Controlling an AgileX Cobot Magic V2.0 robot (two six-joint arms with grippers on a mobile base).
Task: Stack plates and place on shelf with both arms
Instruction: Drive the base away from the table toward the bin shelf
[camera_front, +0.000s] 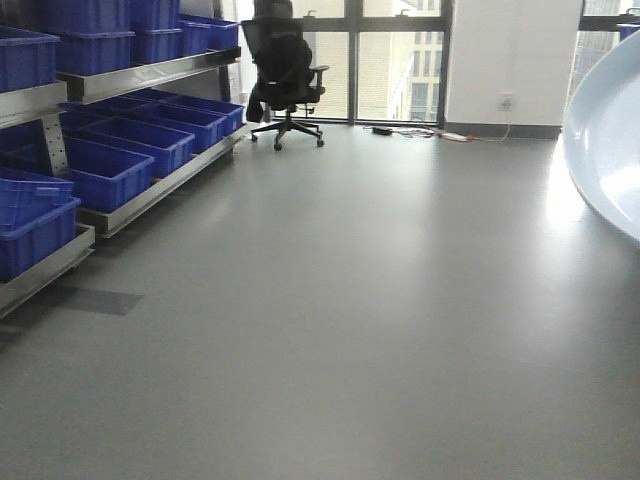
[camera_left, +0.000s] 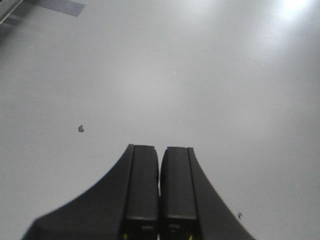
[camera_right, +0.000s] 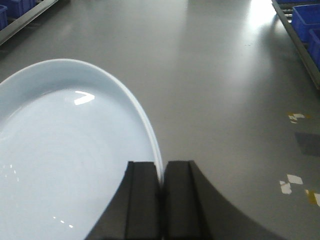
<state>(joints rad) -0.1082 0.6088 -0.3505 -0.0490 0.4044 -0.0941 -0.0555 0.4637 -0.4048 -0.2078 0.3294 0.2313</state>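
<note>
Closest in the right wrist view, the right gripper (camera_right: 161, 172) has its two black fingers pinched on the rim of a pale bluish-white plate (camera_right: 65, 150), which spreads from the grip toward 9 and 10 o'clock and is held up off the grey floor (camera_right: 220, 75). Scraps of tape (camera_right: 292, 182) lie on that floor at 3 to 4 o'clock, and blue bins (camera_right: 306, 20) on a low rack sit at 2 o'clock. In the left wrist view, the left gripper (camera_left: 160, 165) has its fingers pressed together with nothing between them, hanging above bare floor with a small dark speck (camera_left: 81, 128) at 9 o'clock. From the front camera, the plate's glossy edge juts in at 3 o'clock, tilted and cut off by the frame. A metal rack (camera_front: 160, 75) loaded with rows of blue bins runs along 9 to 11 o'clock. Farther back, near 12 o'clock, a black office chair (camera_front: 285, 75) stands before tall windows (camera_front: 385, 60).
</note>
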